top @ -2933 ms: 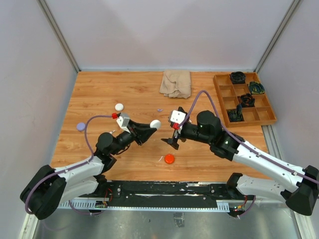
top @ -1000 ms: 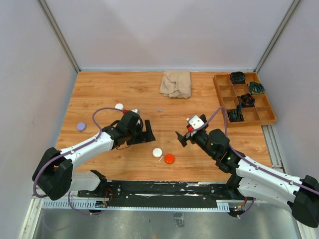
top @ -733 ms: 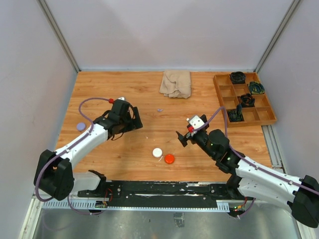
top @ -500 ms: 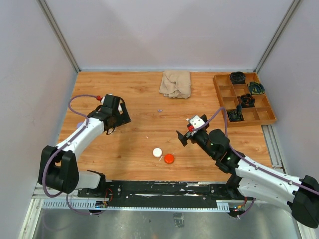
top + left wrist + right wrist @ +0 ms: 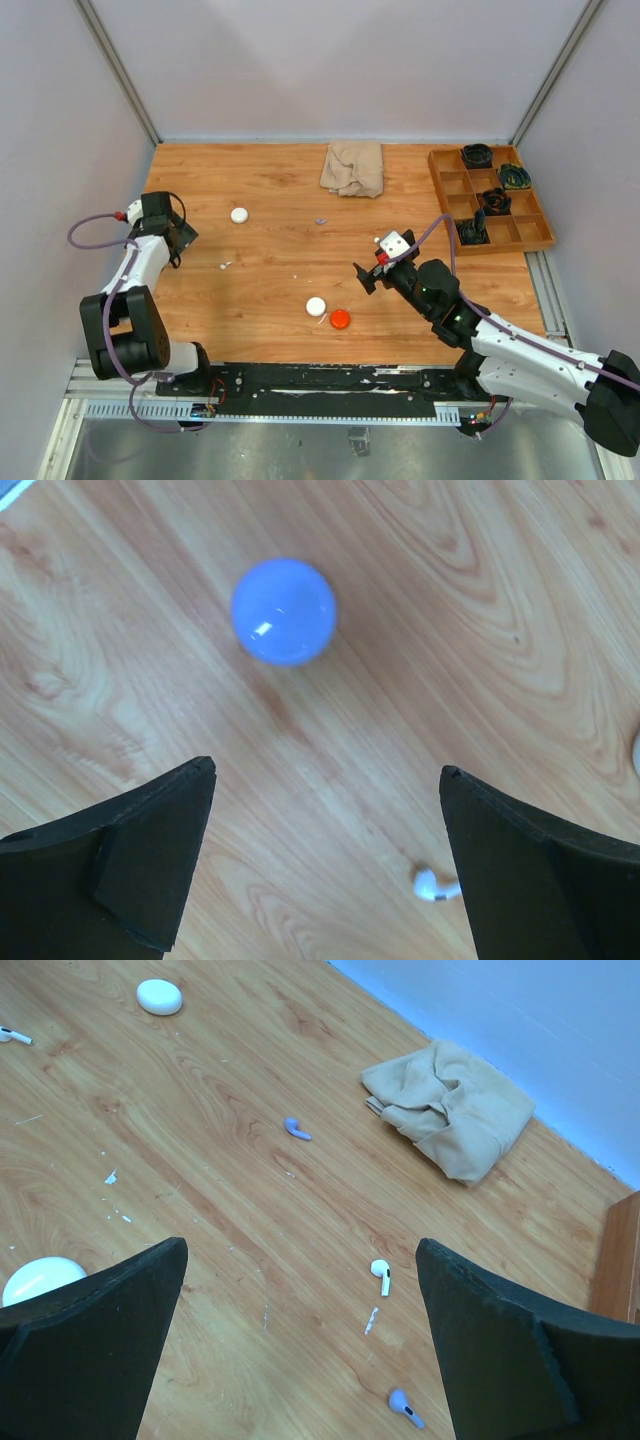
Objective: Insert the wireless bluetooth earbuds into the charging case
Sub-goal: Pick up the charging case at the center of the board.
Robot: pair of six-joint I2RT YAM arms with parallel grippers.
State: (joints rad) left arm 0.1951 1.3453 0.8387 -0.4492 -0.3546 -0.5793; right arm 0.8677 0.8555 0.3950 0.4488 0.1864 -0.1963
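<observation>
Several tiny stemmed earbuds lie loose on the wood. In the right wrist view I see a white earbud (image 5: pixel 381 1274), a purple one (image 5: pixel 405 1407) nearer me, another purple one (image 5: pixel 297 1129) and a white one (image 5: pixel 12 1034) at far left. My right gripper (image 5: pixel 300 1250) hangs open above them, empty, near mid-table (image 5: pixel 362 277). My left gripper (image 5: pixel 328 770) is open and empty at the far left (image 5: pixel 172 236), over a purple round puck (image 5: pixel 283 611), with a white earbud (image 5: pixel 432 885) beside its right finger. No charging case stands open; I cannot tell which puck is one.
A white puck (image 5: pixel 316 306) and a red puck (image 5: pixel 340 319) lie side by side near the front. Another white puck (image 5: pixel 238 214) sits further back. A beige cloth (image 5: pixel 353 167) lies at the back. A wooden tray (image 5: pixel 489 200) of coiled cables stands at the back right.
The left arm has swung from mid-table out to the far-left edge, open and empty, leaving the white puck beside the red one. The right arm has stayed still over the last second.
</observation>
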